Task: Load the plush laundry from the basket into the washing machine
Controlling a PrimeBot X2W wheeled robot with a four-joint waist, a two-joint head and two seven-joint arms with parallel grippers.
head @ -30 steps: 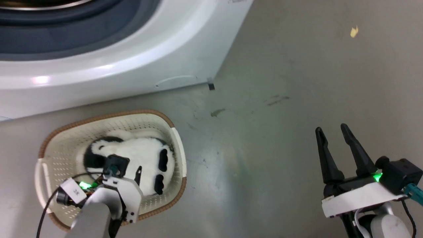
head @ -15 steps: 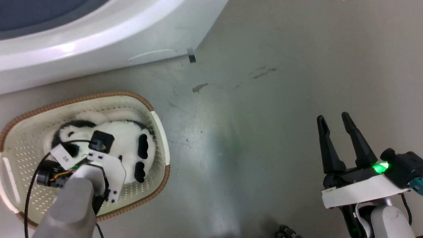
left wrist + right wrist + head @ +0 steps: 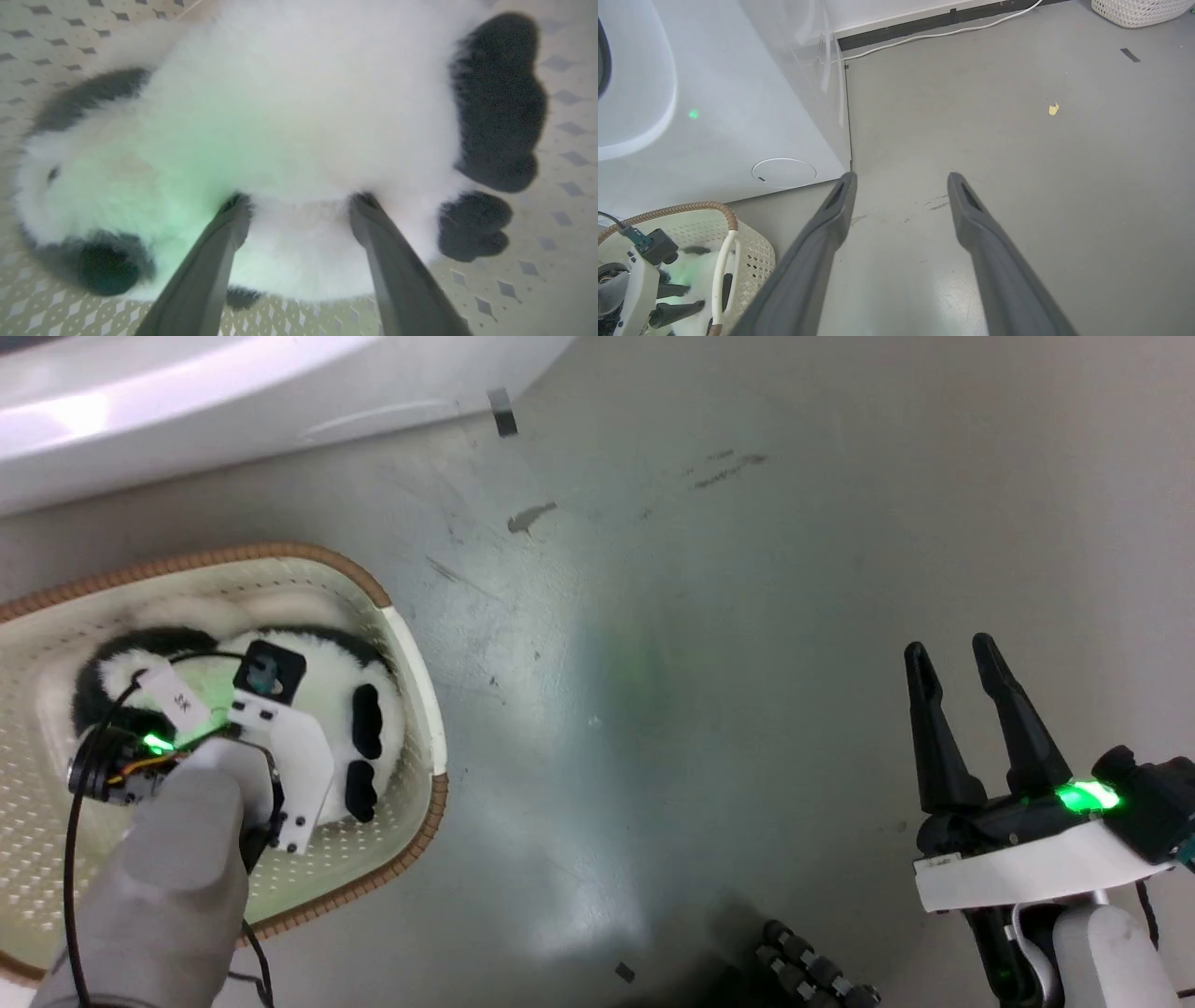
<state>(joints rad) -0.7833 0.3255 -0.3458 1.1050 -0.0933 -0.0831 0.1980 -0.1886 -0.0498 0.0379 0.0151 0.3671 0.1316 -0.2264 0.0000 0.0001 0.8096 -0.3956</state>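
Found left pincer (image 3: 301, 203) spread apart, tips pressed into plush laundry (image 3: 303, 116) lying in basket (image 3: 414, 649) near washing machine (image 3: 187, 411), no grip closed. Noted right pincer (image 3: 948, 649) parted and empty above floor (image 3: 700, 616).

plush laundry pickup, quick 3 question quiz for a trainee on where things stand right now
1. True or false: the plush laundry lies inside the basket.
2. Pick one. The left gripper is:
A) shut and empty
B) open, fingertips pressed into the plush laundry
C) shut on the basket's rim
3. Fill in: the right gripper is open and empty, out over the bare ____.

Key: 1 true; 2 B; 3 floor
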